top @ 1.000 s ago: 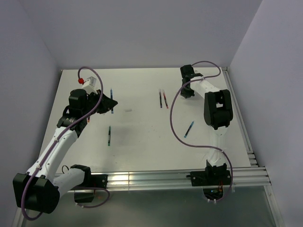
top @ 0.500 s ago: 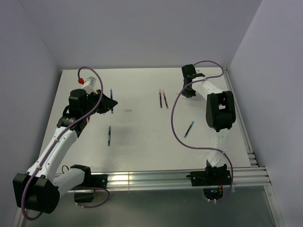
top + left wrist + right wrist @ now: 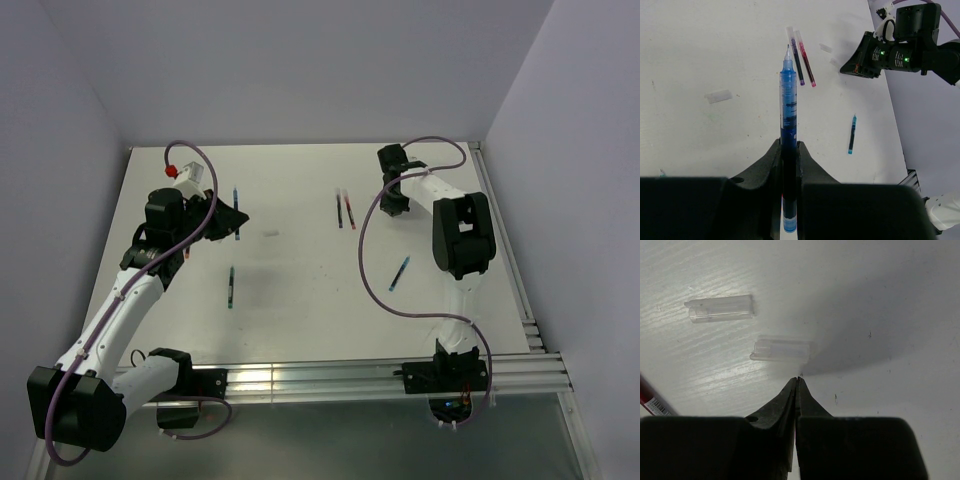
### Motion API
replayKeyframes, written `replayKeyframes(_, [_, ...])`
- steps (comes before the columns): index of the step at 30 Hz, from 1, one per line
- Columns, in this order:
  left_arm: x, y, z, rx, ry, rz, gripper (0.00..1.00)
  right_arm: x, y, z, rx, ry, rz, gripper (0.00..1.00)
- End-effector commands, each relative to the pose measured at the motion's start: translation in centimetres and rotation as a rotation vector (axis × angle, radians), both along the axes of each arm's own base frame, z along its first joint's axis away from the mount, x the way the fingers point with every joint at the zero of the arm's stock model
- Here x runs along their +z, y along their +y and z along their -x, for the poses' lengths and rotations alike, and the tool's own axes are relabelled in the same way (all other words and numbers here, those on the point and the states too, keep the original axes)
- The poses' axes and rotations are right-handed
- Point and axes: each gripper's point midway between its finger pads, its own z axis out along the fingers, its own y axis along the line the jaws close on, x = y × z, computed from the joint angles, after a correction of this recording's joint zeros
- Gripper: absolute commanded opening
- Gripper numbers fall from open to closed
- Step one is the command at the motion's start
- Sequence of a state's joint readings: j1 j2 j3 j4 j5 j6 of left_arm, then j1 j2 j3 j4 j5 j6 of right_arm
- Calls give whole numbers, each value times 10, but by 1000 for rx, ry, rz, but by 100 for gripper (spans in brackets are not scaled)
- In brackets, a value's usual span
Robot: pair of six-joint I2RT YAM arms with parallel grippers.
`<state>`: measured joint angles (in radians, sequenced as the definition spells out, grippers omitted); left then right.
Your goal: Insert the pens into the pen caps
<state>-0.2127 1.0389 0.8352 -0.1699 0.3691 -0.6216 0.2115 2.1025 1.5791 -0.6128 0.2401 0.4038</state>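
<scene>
Left tool (image 3: 789,150) is pinched narrow around a blue pen (image 3: 788,110). The barrel runs straight up the left wrist frame, with the tip sticking out past the fingers. Off to that pen's left a lone cap (image 3: 719,96) lies flat on the counter (image 3: 690,40). Just past the tip a dark pen (image 3: 797,62) and a red pen (image 3: 806,67) sit side by side, and a light-blue pen (image 3: 852,134) lies lower right. Only the overhead cam properly shows a green pen (image 3: 230,287) at the counter's lower left. Right tool (image 3: 798,381) is closed tight on nothing, its tips just below a blurry near cap (image 3: 782,349); can't tell if they touch. A far cap (image 3: 722,308) lies upper left of that one. Overhead, those two caps basically melt into the counter.
</scene>
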Motion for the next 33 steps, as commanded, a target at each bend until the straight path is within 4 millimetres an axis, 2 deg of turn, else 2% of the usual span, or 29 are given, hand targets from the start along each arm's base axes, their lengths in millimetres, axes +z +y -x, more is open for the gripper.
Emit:
replayKeyframes(1, [22, -1, -3, -12, -66, 13, 0, 13, -1, -13, -23, -58, 3, 4])
replayKeyframes(12, [19, -1, -4, -9, -57, 9, 0, 3, -10, -19, -47, -45, 1, 4])
replayKeyframes(33, [16, 2, -7, 3, -51, -3, 0, 8, -16, -48, -48, -57, 1, 5])
